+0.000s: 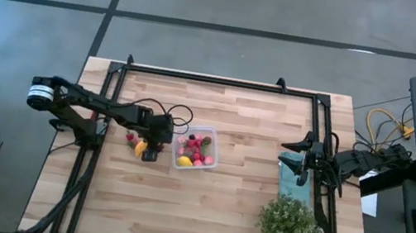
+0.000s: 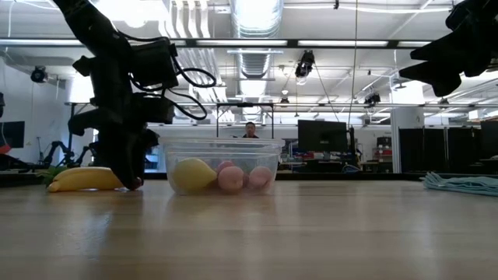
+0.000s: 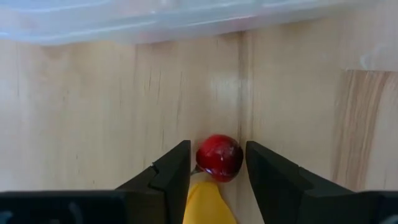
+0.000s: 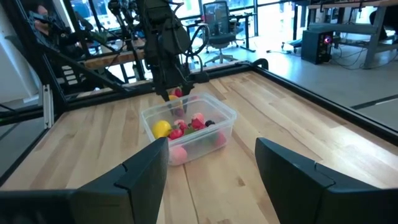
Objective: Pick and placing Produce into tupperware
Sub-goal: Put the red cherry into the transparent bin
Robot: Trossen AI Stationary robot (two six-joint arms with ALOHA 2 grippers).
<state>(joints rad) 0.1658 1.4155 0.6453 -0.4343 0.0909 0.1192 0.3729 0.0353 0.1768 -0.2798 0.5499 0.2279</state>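
Left wrist view: left gripper (image 3: 216,165) jaws spread around a red berry (image 3: 219,157) on the tabletop (image 3: 93,118), beside the banana piece (image 3: 208,204). Berry may roll free if nudged. Tupperware (image 1: 196,150) wall stands near; right gripper (image 1: 302,158), jaws spread, waits well apart

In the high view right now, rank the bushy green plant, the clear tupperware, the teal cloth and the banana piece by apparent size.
1. Bushy green plant, clearly largest.
2. Clear tupperware.
3. Teal cloth, partly hidden under the right arm, so its rank against the tupperware is unsure.
4. Banana piece, smallest, partly covered by the left hand.
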